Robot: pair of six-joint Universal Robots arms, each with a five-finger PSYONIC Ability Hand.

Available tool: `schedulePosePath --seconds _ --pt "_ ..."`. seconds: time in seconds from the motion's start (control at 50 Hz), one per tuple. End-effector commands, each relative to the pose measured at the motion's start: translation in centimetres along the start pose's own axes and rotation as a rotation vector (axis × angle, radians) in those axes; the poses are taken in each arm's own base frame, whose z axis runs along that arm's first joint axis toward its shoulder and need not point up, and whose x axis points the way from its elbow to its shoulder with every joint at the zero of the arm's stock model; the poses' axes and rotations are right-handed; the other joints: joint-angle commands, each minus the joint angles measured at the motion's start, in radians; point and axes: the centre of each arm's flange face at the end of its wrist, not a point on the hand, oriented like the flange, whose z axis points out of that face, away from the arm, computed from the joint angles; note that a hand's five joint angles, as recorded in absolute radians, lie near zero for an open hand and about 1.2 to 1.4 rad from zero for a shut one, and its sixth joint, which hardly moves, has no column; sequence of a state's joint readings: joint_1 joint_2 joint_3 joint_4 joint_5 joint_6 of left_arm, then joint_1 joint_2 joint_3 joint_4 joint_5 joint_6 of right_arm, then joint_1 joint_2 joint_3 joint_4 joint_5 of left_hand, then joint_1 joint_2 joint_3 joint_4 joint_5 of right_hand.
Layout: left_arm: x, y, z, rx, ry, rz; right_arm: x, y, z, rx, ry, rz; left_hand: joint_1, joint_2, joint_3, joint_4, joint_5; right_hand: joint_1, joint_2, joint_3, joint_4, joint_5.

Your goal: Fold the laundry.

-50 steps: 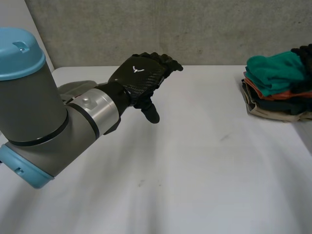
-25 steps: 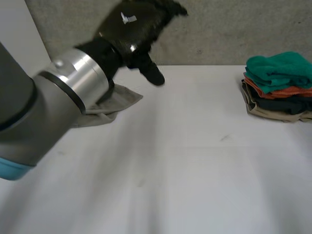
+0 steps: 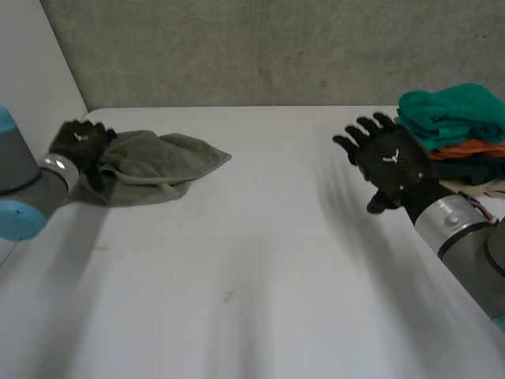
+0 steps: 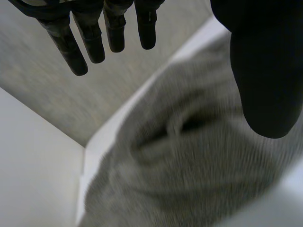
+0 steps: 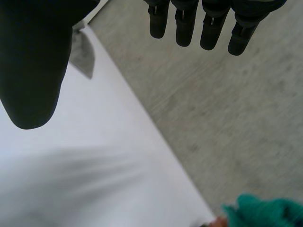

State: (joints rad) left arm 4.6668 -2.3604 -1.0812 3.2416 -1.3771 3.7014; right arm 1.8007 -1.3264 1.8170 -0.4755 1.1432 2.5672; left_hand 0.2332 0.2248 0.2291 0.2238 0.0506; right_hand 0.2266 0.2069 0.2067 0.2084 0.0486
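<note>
Crumpled towel (image 3: 150, 162) on table (image 3: 260, 260), well apart from pile (image 3: 454, 138). Left hand (image 3: 79, 142) at its end farthest from pile — fingers straight, spread, gripping nothing. Right hand (image 3: 388, 162) just beside pile — fingers splayed, empty.

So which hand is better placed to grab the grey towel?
Left: the left hand is at the grey towel, open; the right hand is far off by the folded stack.

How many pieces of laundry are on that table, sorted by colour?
grey towel: 1, lying loose
teal cloth: 1, top of the stack
orange cloth: 1
dark cloth: 1
beige cloth: 1, bottom of the stack
Total: 5, as far as the stack's visible layers show.
</note>
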Motion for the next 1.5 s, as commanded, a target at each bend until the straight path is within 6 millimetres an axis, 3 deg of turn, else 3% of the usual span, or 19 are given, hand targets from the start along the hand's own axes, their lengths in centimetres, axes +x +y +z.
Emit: schedulePosePath --seconds 0.02,0.12,0.18,0.28,0.3,0.42,0.46,0.54,0.58,0.68,0.78,0.8,0.82,0.94,1.02,1.08,1.24,1.32,1.5 --pt "0.5 4.4 4.1 0.058 -0.034 0.043 -0.5 1.6 -0.4 -0.071 -0.016 0.031 0.185 0.194 0.189 0.195 0.193 -0.052 -0.032 -0.032 -0.034 -0.049" --pt "0.6 4.4 5.1 0.126 -0.041 0.032 -1.0 2.4 -0.5 -0.100 -0.026 0.042 0.704 0.713 0.708 0.714 0.712 -0.052 -0.032 -0.032 -0.034 -0.049" --pt "1.2 3.8 5.0 0.157 -0.015 0.012 -0.9 2.5 -0.6 -0.107 -0.017 0.043 1.161 1.170 1.166 1.171 1.170 -0.052 -0.032 -0.032 -0.034 -0.049" --pt "2.4 2.3 4.2 0.169 0.018 -0.003 -0.5 2.6 -0.6 -0.121 0.013 0.037 1.163 1.172 1.167 1.172 1.171 -0.052 -0.032 -0.032 -0.034 -0.049" --pt "2.3 -0.2 3.1 0.205 0.022 0.003 -0.4 2.6 -0.6 -0.122 0.019 0.036 1.163 1.172 1.167 1.172 1.171 -0.052 -0.032 -0.032 -0.034 -0.049" --pt "2.3 -9.0 -3.0 0.369 0.036 -0.005 0.4 1.9 -0.5 -0.110 0.058 0.025 1.163 1.172 1.167 1.172 1.171 -0.052 -0.032 -0.032 -0.034 -0.049" --pt "3.7 -12.3 -6.1 0.447 0.079 -0.036 0.9 1.5 -0.5 -0.105 0.078 0.020 1.163 1.172 1.167 1.172 1.171 -0.052 -0.032 -0.032 -0.034 -0.049" --pt "7.1 -15.4 -11.2 0.510 0.199 -0.113 1.5 0.7 -0.7 -0.094 0.109 0.017 1.163 1.172 1.167 1.172 1.171 -0.052 -0.032 -0.032 -0.034 -0.049" --pt "8.7 -15.4 -12.9 0.508 0.253 -0.135 1.7 0.4 -0.8 -0.089 0.119 0.018 1.163 1.172 1.167 1.172 1.171 -0.052 -0.032 -0.032 -0.034 -0.049" --pt "15.8 -12.1 -16.5 0.410 0.471 -0.140 1.7 0.3 -1.1 -0.093 0.120 0.022 1.163 1.172 1.167 1.172 1.171 -0.052 -0.032 -0.032 -0.034 -0.049" --pt "20.9 -9.2 -17.6 0.322 0.602 -0.104 1.4 0.4 -1.2 -0.105 0.109 0.031 1.163 1.172 1.167 1.172 1.171 -0.052 -0.032 -0.032 -0.034 -0.049" --pt "21.3 -9.0 -17.6 0.318 0.609 -0.093 1.4 0.4 -1.3 -0.108 0.107 0.033 1.108 1.117 1.112 1.118 1.116 -0.052 -0.032 -0.032 -0.034 -0.049" --pt "21.6 -9.3 -17.7 0.330 0.606 -0.065 1.2 0.5 -1.3 -0.115 0.101 0.036 0.712 0.721 0.716 0.722 0.720 -0.052 -0.032 -0.032 -0.034 -0.049" --pt "18.3 -12.1 -18.4 0.356 0.452 -0.037 0.6 0.6 -1.9 -0.165 0.053 0.063 0.231 0.239 0.235 0.240 0.239 -0.052 -0.032 -0.032 -0.034 -0.049" --pt "15.8 -13.9 -20.2 0.357 0.362 -0.059 0.3 0.4 -2.2 -0.206 0.017 0.082 0.136 0.145 0.140 0.146 0.144 -0.052 -0.032 -0.032 -0.034 -0.049" --pt "14.7 -13.9 -21.2 0.321 0.322 -0.074 0.0 0.3 -2.3 -0.256 -0.026 0.108 0.054 0.062 0.058 0.063 0.062 -0.052 -0.032 -0.032 -0.034 -0.049" --pt "12.4 -9.3 -22.5 0.068 0.207 -0.218 -2.3 1.6 -1.7 -0.384 -0.189 0.298 0.054 0.062 0.058 0.063 0.062 -0.052 -0.032 -0.032 -0.034 -0.049" --pt "12.5 -6.5 -22.8 -0.054 0.202 -0.333 -4.1 1.9 -1.4 -0.392 -0.252 0.397 0.062 0.071 0.067 0.072 0.071 -0.052 -0.032 -0.032 -0.034 -0.049" --pt "14.6 -4.5 -22.6 -0.125 0.303 -0.411 -7.0 2.6 -0.3 -0.374 -0.300 0.517 0.068 0.077 0.072 0.078 0.076 0.052 0.072 0.072 0.070 0.056"
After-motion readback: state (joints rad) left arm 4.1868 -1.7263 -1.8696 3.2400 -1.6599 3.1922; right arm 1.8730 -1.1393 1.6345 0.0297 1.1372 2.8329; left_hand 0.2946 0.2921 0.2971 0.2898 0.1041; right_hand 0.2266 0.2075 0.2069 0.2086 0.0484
